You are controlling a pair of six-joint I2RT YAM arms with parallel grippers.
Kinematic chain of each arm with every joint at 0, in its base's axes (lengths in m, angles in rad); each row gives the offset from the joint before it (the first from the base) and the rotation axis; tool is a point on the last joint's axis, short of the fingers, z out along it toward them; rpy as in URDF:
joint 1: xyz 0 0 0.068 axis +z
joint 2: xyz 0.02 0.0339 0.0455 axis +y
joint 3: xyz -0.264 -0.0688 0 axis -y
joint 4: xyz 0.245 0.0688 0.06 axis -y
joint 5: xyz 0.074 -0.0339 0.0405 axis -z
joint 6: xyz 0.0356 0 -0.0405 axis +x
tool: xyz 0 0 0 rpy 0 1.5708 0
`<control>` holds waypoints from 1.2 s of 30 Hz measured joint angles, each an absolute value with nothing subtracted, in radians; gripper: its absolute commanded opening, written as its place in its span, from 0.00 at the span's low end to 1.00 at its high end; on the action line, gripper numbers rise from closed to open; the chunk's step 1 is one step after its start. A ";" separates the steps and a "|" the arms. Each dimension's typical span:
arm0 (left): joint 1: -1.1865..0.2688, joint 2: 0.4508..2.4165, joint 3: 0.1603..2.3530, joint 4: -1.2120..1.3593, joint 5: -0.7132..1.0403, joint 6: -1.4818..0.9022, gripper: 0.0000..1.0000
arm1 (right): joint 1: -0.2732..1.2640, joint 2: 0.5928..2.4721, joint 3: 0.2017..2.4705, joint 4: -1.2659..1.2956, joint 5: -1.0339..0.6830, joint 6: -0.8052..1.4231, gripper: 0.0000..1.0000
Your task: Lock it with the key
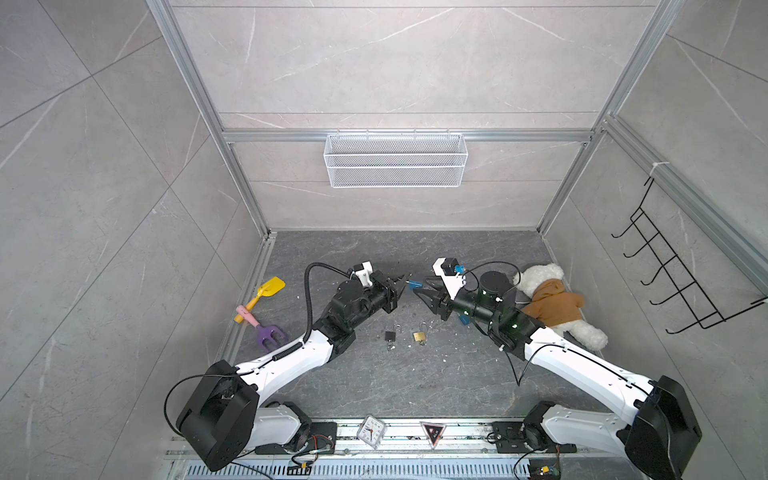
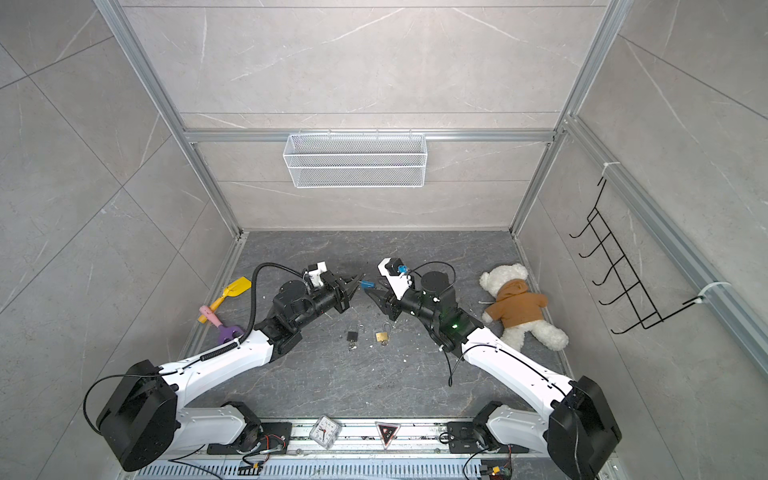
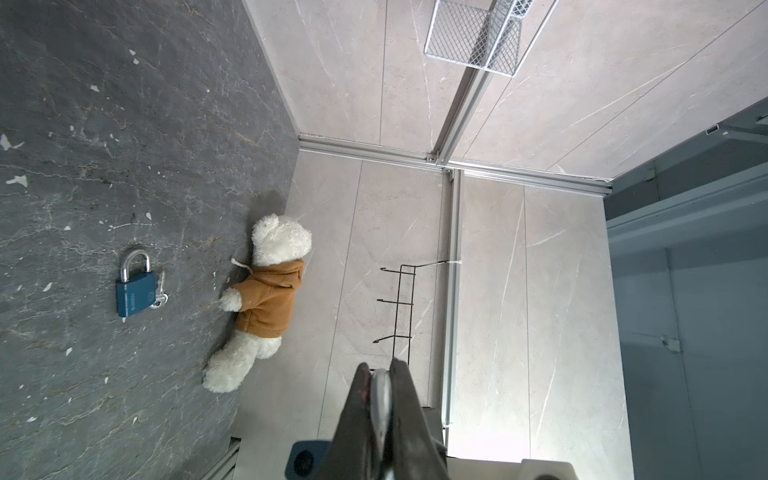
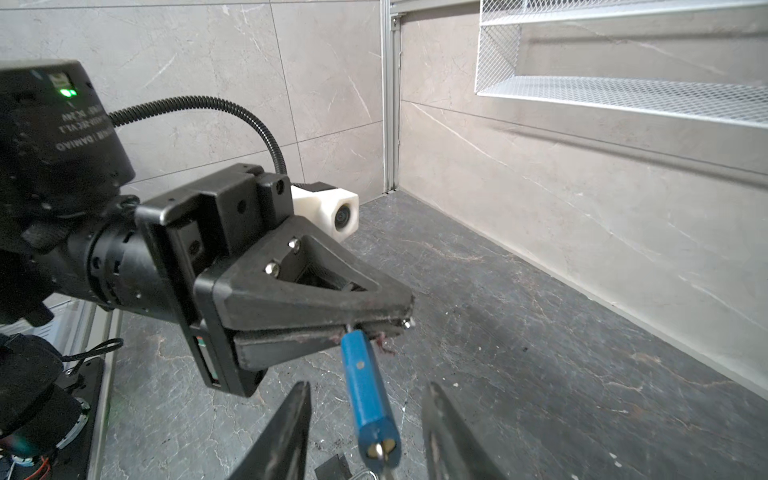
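Two blue padlocks — black padlock, brass padlock.

Blue padlock top buried in left gripper, key seemingly cropped at edge

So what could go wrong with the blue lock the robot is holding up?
Two things, maybe:
1. The left gripper pinches the blue padlock only by its thin shackle, so the lock dangles. A push might make it swing or slip out.
2. The right gripper stands open on either side of the lock, close to the small key at its bottom end. If it closes off-centre, it could miss the key.
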State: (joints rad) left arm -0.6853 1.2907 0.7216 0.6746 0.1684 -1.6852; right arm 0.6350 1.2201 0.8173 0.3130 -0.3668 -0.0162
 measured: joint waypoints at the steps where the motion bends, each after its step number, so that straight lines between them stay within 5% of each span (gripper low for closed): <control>1: -0.685 1.291 0.722 0.682 0.168 -1.685 0.00 | 0.632 1.226 0.817 0.313 -0.373 -0.012 0.44; 6: -0.685 1.304 0.722 0.690 0.179 -1.685 0.00 | 0.612 1.246 0.817 0.337 -0.395 0.015 0.38; 11: -0.684 1.326 0.725 0.690 0.192 -1.685 0.00 | 0.603 1.251 0.818 0.353 -0.431 0.043 0.13; 18: -0.678 1.336 0.735 0.690 0.205 -1.685 0.00 | 0.593 1.263 0.818 0.361 -0.451 0.057 0.37; 28: -0.678 1.357 0.765 0.710 0.213 -1.685 0.00 | 0.588 1.265 0.818 0.361 -0.454 0.058 0.36; 33: -0.678 1.374 0.780 0.718 0.217 -1.685 0.00 | 0.581 1.271 0.818 0.360 -0.453 0.066 0.18; 36: -0.676 1.382 0.786 0.721 0.228 -1.685 0.00 | 0.572 1.271 0.818 0.361 -0.470 0.076 0.23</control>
